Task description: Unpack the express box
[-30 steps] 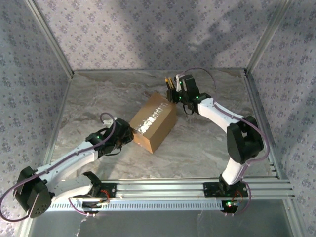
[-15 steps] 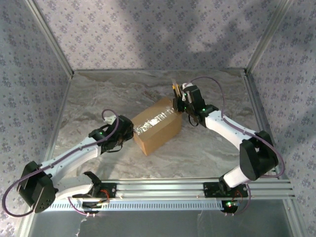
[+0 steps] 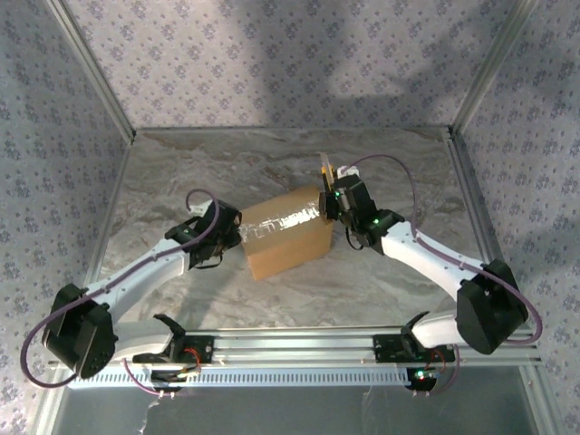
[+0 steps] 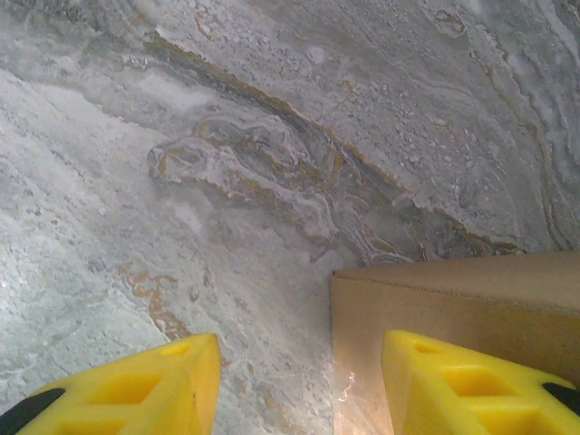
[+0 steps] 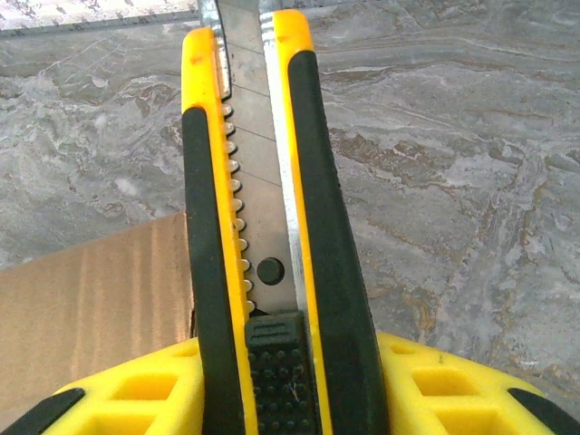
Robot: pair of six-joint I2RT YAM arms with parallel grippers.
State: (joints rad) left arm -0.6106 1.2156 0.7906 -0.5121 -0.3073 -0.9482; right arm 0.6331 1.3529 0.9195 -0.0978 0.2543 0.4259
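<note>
Box [image 3: 285, 240] between left tool [image 3: 234, 237], right tool [image 3: 328, 199]

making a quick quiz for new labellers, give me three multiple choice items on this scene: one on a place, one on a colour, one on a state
1. Where is the express box?
A) between the left pincer and the right pincer
B) against the back wall
C) on the metal rail at the near edge

2. What colours is the handle of the utility knife?
A) red and white
B) yellow and black
C) blue and grey

3. What state is the box top in?
A) flaps folded open
B) closed, with clear tape along the seam
C) cut away

Answers:
1 A, the top view shows a pincer at each end of the box.
2 B, the right wrist view shows it up close.
3 B, the top view shows the shiny strip unbroken on flat flaps.
</note>
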